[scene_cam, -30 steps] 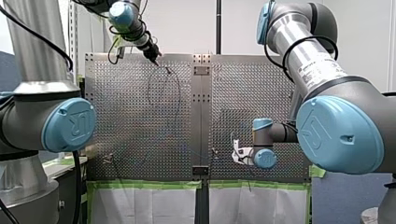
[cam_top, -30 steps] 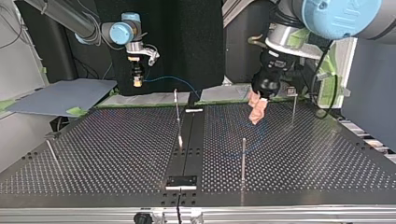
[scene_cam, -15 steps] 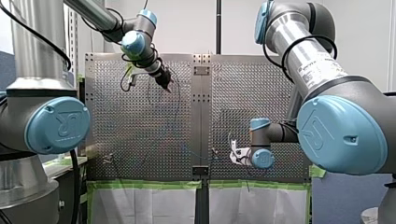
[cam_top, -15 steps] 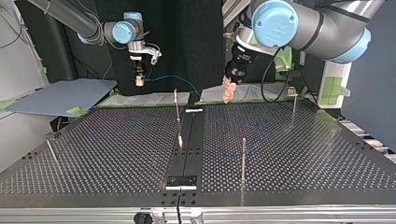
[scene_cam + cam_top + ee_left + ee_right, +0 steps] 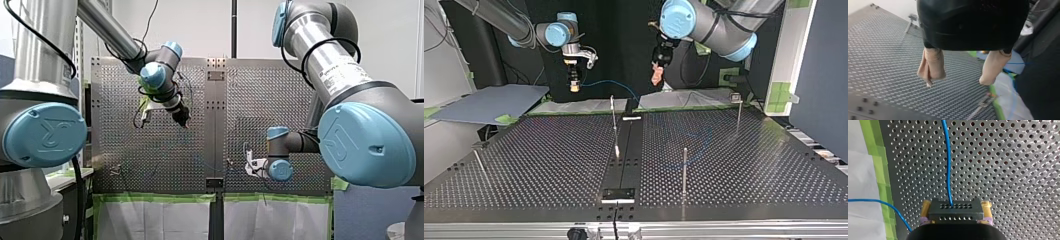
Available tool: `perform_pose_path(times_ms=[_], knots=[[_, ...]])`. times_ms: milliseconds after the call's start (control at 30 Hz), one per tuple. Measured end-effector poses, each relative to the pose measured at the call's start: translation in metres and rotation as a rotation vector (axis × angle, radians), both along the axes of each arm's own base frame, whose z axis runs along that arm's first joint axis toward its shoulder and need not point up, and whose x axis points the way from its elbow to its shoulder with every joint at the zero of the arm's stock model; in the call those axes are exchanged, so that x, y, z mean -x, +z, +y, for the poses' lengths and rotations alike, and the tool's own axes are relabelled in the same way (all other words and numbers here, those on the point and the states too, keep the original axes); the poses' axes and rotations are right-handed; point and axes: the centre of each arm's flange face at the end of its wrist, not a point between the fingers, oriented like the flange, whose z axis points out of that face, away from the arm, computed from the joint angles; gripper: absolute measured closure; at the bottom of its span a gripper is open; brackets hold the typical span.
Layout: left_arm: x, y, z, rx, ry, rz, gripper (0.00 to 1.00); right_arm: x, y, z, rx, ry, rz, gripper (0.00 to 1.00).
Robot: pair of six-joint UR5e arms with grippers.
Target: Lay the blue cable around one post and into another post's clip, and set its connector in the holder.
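The front view looks from behind and above, between my left arm (image 5: 106,27) and my right arm (image 5: 331,65), over the perforated counter (image 5: 130,150). The top view faces them from across it, low down. These 2 share counter and arms. Each wrist view looks closely along its jaws onto the perforations.

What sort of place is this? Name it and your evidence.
Probably a robotics lab bench: two arms over a perforated table with posts, my right gripper holding the connector of a blue cable.

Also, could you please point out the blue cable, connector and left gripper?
blue cable (image 5: 948,170), right wrist view, mid-length
connector (image 5: 956,211), right wrist view, perforated face
left gripper (image 5: 957,83), left wrist view, between fingertips
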Motion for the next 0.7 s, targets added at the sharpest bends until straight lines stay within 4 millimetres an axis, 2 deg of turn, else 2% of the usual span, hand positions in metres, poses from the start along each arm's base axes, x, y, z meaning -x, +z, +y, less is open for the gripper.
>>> perform_pose_path(times_ms=[400,600,700], knots=[[0.052,-0.09,-0.014,-0.084,-0.053,0.091,0.0,0.002,-0.001,0.003,-0.004,-0.041,0.043,1.0],[0.069,-0.131,-0.004,-0.114,-0.05,0.144,0.0,-0.001,-0.002,0.008,-0.012,-0.039,0.058,1.0],[0.07,-0.145,-0.004,-0.115,-0.056,0.153,0.0,-0.002,-0.003,0.01,-0.017,-0.037,0.065,1.0]])
